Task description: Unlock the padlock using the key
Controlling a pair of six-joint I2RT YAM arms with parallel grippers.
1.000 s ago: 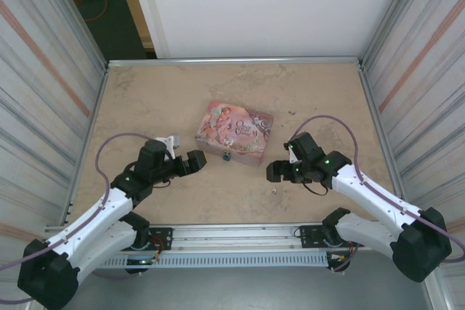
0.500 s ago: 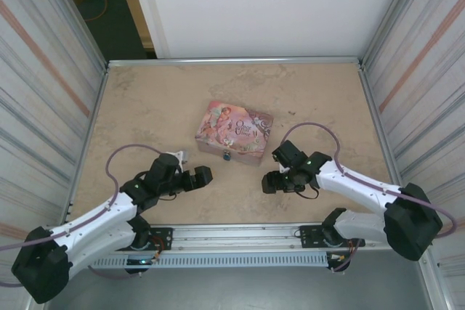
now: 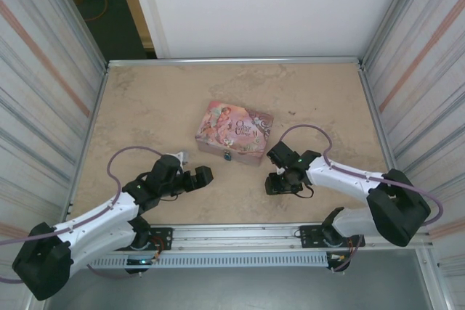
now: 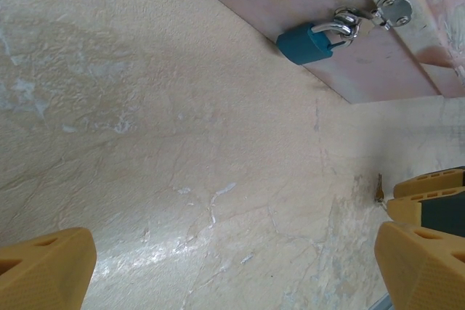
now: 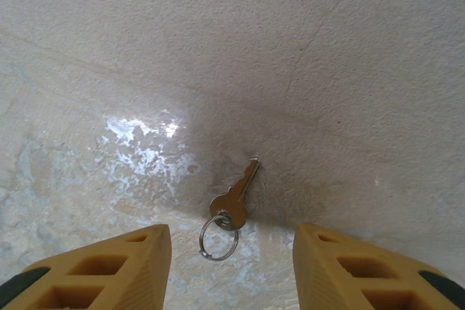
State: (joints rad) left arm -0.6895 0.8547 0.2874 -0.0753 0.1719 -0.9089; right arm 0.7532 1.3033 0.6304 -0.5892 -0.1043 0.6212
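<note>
Key pickup: my right end effector [image 5: 231, 255], fingers apart, hovers with the small dull brass key [image 5: 234, 205] at 12 o'clock. Next, I should lower and pinch it. My left end effector [image 4: 232, 266] is apart too.

The padlock [image 4: 311, 41] is teal-blue, the key [image 5: 234, 201] dull brass, the tin [image 3: 235, 131] pink and illustrated, the desk [image 3: 160, 99] marbled beige, my fingers [image 5: 109, 263] orange-yellow.

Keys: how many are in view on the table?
1. The key lies flat on the table, just ahead of the open fingers of the right gripper. Others may be hidden from these views.
</note>
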